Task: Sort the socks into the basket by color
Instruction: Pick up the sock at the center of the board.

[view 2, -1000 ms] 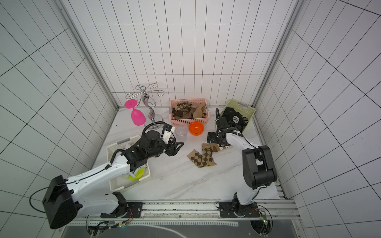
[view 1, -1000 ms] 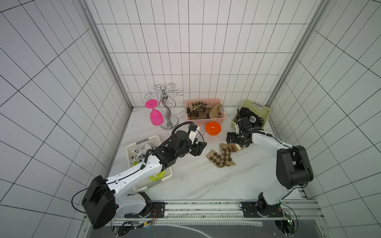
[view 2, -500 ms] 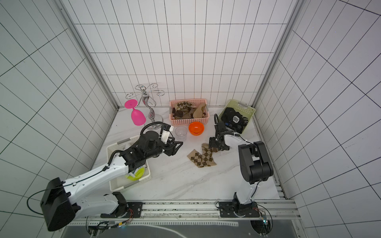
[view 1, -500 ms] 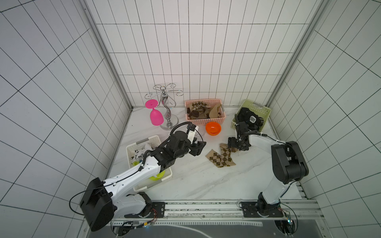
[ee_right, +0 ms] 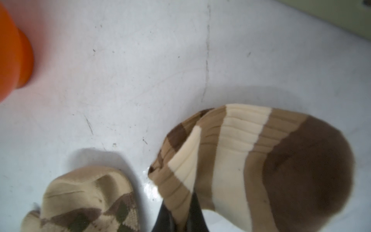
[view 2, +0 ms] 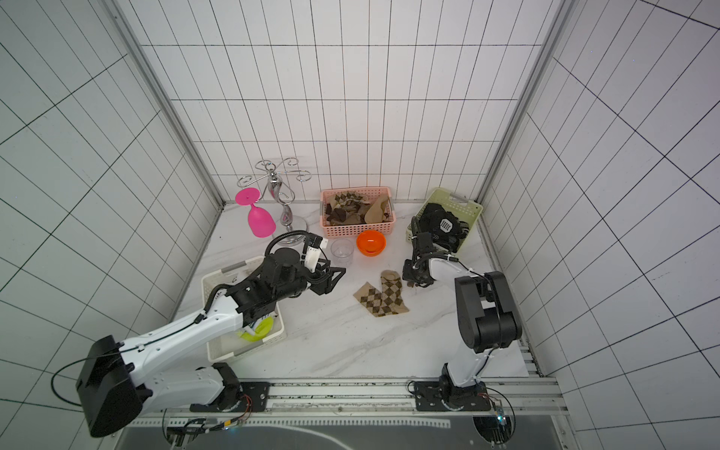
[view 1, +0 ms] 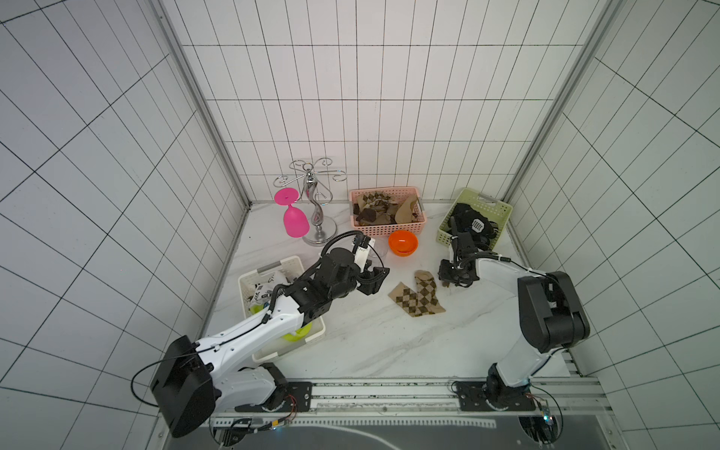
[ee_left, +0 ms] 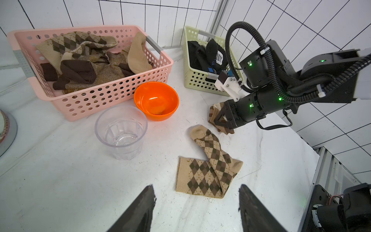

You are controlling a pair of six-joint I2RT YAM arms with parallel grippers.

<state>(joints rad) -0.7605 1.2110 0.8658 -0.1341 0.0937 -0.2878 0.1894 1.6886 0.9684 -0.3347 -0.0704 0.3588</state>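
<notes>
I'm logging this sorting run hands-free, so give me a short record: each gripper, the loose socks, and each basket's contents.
right gripper: shut on the striped sock, on the table
left gripper: open, empty, over the table beside the argyle sock
loose socks: striped sock; folded argyle sock
pink basket: brown and tan socks
green basket: black socks
white basket: white socks, partly hidden by the left arm
also on table: orange bowl, clear cup
</notes>
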